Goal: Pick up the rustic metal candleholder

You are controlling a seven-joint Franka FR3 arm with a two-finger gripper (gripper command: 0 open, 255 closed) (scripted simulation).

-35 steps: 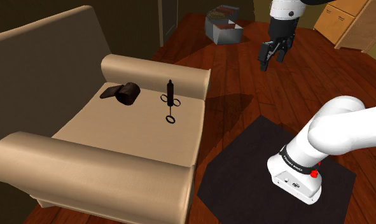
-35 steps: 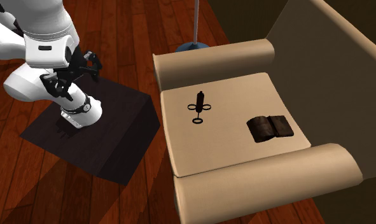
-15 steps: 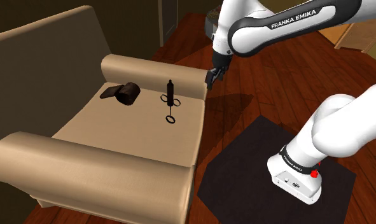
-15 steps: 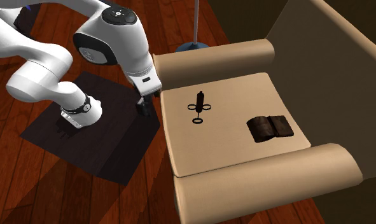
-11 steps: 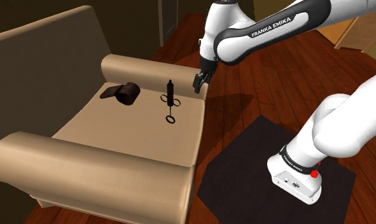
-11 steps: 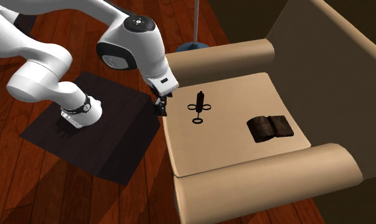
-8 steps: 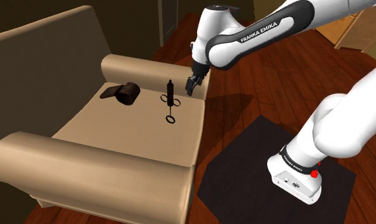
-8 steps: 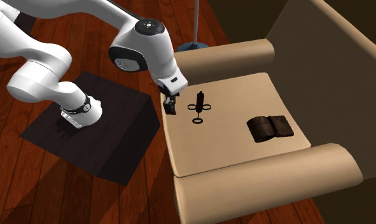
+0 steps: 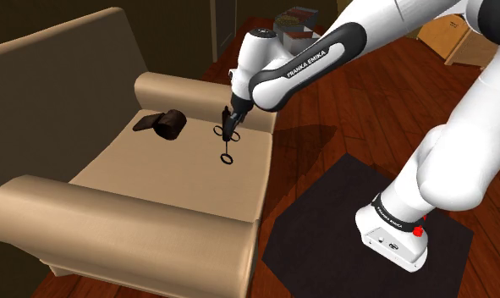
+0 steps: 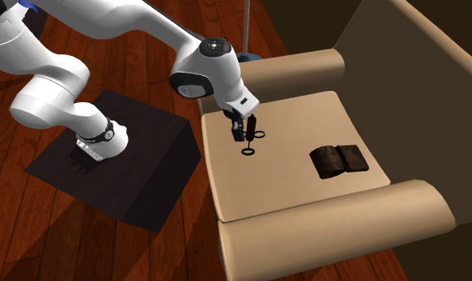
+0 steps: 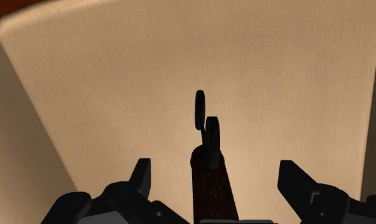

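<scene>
The candleholder point(image 9: 227, 152) is a thin black stem with small rings, standing upright on the tan sofa seat point(image 9: 180, 173) near the far armrest. In the second exterior view its base ring point(image 10: 247, 151) lies just below my gripper point(image 10: 243, 130). My gripper point(image 9: 228, 129) has come down over the stem from above. Seen from the wrist, the dark stem point(image 11: 210, 181) rises between my two black fingers, and the gripper point(image 11: 215, 170) is open. Each finger stands clear of the stem and neither touches it.
A dark brown folded object point(image 9: 163, 124) lies on the seat toward the backrest. Rolled armrests point(image 9: 121, 222) bound the seat on both sides. A dark block sits on the wood floor under my base. A grey box point(image 9: 294, 25) sits on the floor beyond.
The arm has swung from over the wood floor across the sofa's edge and down onto the candleholder. The fingers have stayed open; the candleholder has not moved.
</scene>
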